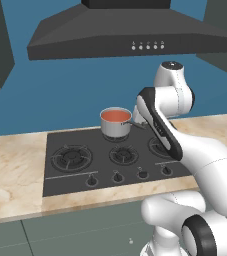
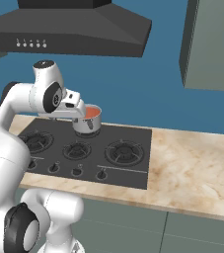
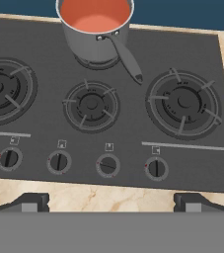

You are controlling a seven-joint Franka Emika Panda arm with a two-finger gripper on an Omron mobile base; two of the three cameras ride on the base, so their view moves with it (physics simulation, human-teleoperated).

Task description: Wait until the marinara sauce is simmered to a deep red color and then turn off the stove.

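The marinara sauce (image 3: 94, 14) is a flat orange-red patch, fairly light, inside a steel saucepan (image 3: 96, 45) on the rear middle burner; its handle points toward the right burner. The sauce (image 1: 115, 115) (image 2: 90, 113) also shows from both base views. The black stove (image 3: 133, 116) (image 1: 101, 167) (image 2: 135, 170) has a front row of round knobs. The third knob from the left (image 3: 107, 165) is turned sideways, while the others stand upright. My gripper (image 3: 112, 202) hangs open above the stove's front edge, with nothing between its widely spread fingertips (image 3: 29, 200).
Marble counter (image 1: 10, 170) (image 2: 192, 168) runs on both sides of the stove and along its front. A dark grey range hood (image 1: 135, 30) (image 2: 69, 29) hangs overhead, and wall cabinets (image 2: 212, 44) flank it. My arm stretches over the stove's right part in the left base view.
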